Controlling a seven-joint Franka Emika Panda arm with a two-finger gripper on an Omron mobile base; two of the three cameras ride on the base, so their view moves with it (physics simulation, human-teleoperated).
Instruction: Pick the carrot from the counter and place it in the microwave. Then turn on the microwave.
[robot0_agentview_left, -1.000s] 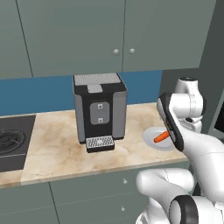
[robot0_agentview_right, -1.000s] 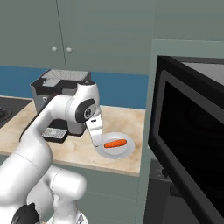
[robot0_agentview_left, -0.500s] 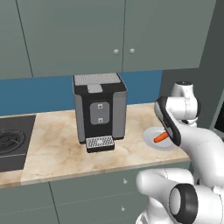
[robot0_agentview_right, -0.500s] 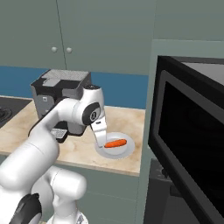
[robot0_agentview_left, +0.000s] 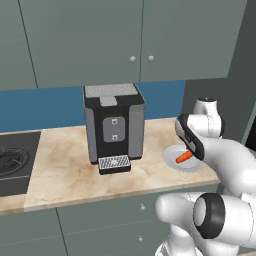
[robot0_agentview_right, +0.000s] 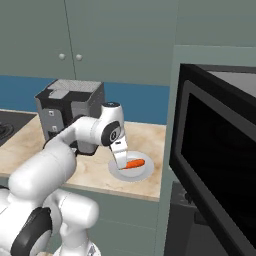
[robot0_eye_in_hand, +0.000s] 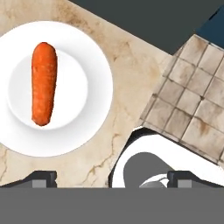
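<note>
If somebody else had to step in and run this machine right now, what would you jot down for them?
Pincer: open, holding nothing, above the counter beside the plate, not over the carrot.
Carrot: lying flat on the white plate on the counter, untouched.
Microwave: at the right, door open.
Done: arm brought near the plate.
Left: centre over the carrot, grasp it, put it in the microwave, then turn the microwave on.

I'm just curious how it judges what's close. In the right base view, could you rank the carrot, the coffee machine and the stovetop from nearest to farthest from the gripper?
1. The carrot, on the plate just right of the gripper.
2. The coffee machine, behind, to the left.
3. The stovetop, at the far left edge.
</note>
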